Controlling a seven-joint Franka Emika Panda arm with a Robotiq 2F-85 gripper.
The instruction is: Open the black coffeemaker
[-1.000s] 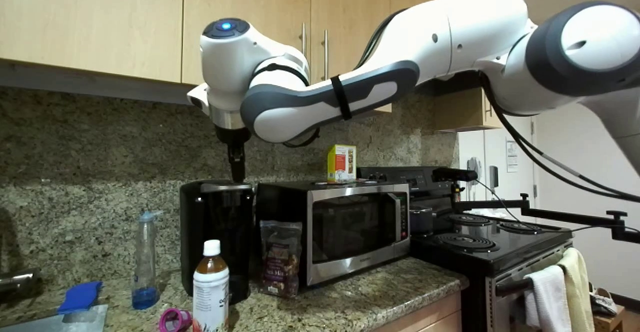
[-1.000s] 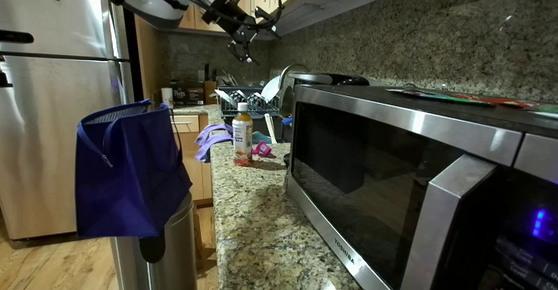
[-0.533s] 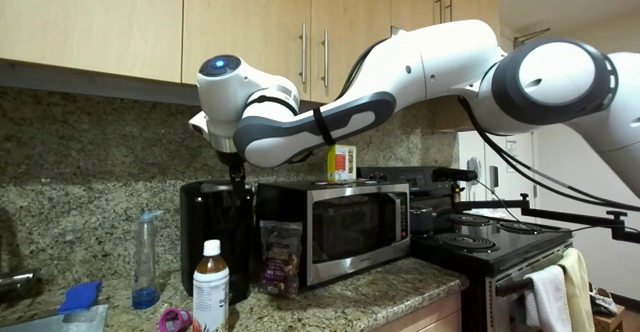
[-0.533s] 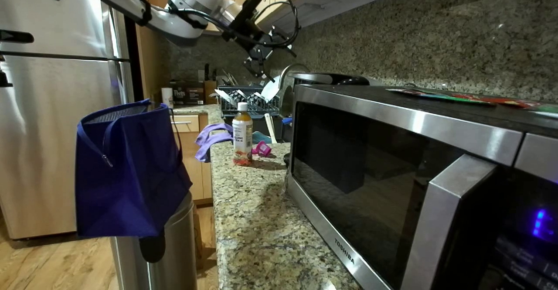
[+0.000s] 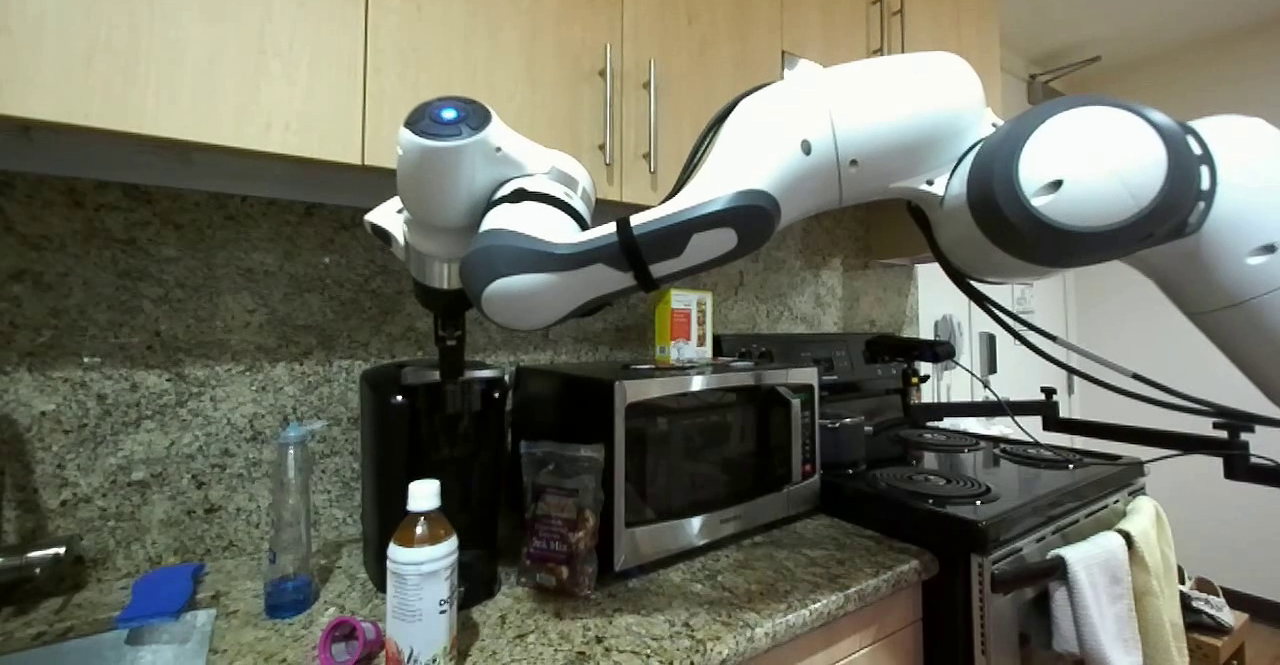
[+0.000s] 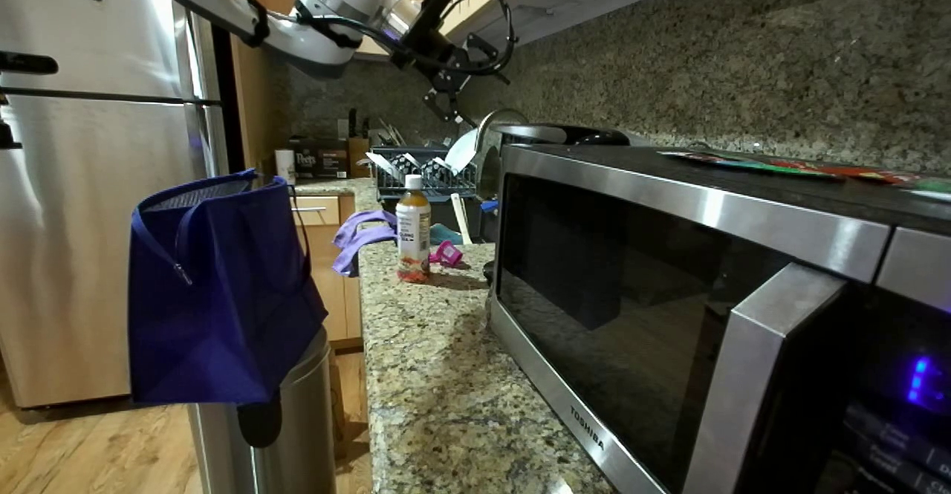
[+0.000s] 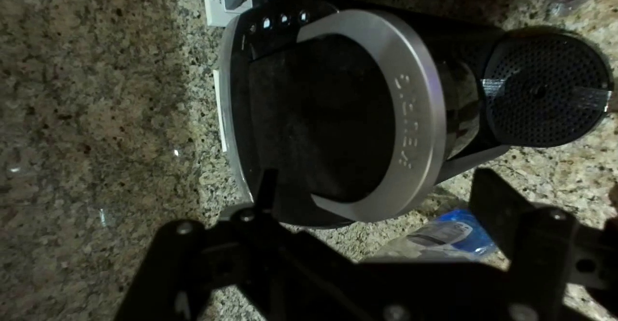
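Presently, the step in hand is judged to be approach & alignment; no grip on the handle yet. Loc.: the black coffeemaker [image 5: 432, 435] stands upright on the counter [image 5: 760, 595], just beside the microwave [image 5: 715, 455], w/ a bottle [image 5: 422, 585] in front. Its lid [image 7: 328, 118] appears down; the silver handle [image 7: 420, 118] curves around the lid's front.

Tool status: the gripper [image 7: 379, 183] is spread wide, nothing pinched. Per wrist view, its fingers [image 7: 497, 205] lie on the unit's side away from the microwave, one nearer the backsplash [image 5: 200, 285], one nearer the front. Contact: cannot tell; in an exterior view the fingers [image 5: 450, 350] overlap the unit's top edge, depth unclear.

Next op. (judgement):
1. Shift gripper sideways toward the handle's centre.
2. Lower until the front finger can hook under the handle's fwd. edge.
3. Raise to swing the lid up & back.

Caution: bearing down on the lid would likely hold it closed; a sideways pull may slide the unit.
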